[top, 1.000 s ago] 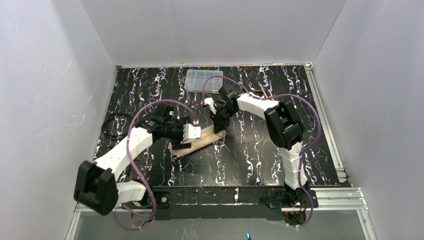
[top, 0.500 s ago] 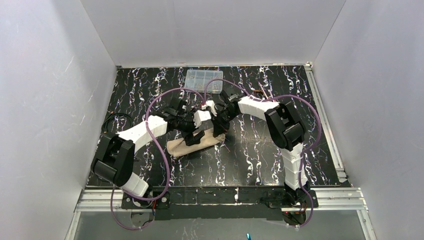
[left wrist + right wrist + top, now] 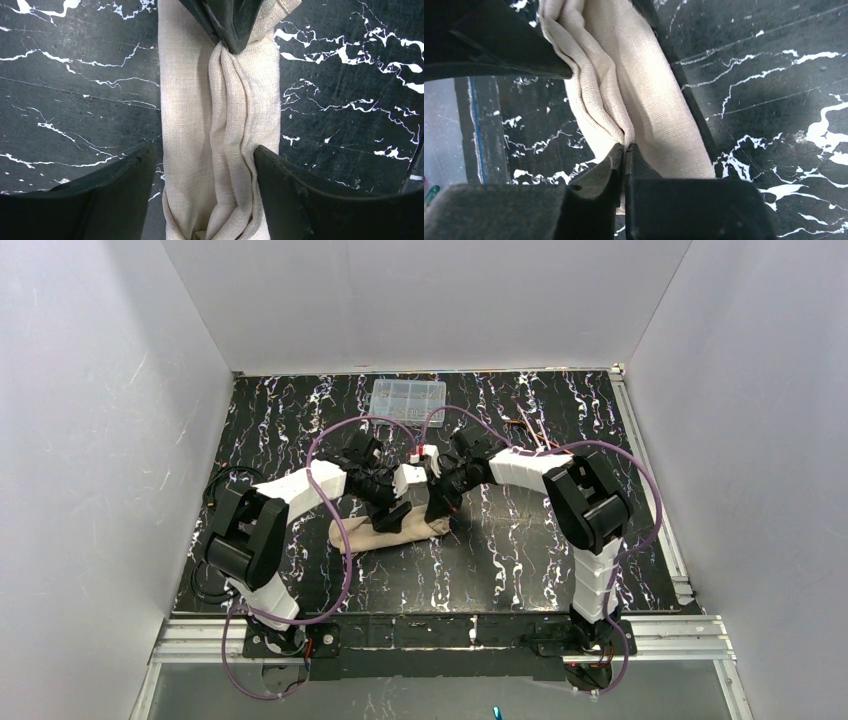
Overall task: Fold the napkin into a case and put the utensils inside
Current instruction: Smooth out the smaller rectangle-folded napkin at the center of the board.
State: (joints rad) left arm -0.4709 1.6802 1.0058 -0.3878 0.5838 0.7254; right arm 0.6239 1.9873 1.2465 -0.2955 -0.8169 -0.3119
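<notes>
The napkin (image 3: 215, 125) lies in the middle of the table (image 3: 520, 550) as 1 narrow, rumpled strip (still the folding step, I'd say). The right gripper (image 3: 626, 150) pinches its bunched ridge. The left gripper (image 3: 202, 165) straddles it, jaws apart, gripping nothing. Next, the layers need flattening.

Pretty clearly a robotics lab test cell, not anyone's home. A white left arm (image 3: 300, 488) and right arm (image 3: 520, 468) are bolted side by side onto an aluminium rail frame (image 3: 660, 628) at the near edge of a black worktop (image 3: 500, 570) with white marble veining. Plain white panels (image 3: 420, 300) box it in on three sides, purple cables (image 3: 362, 420) loop off the arms, and there's a clear plastic compartment box (image 3: 408, 397) at the back.
</notes>
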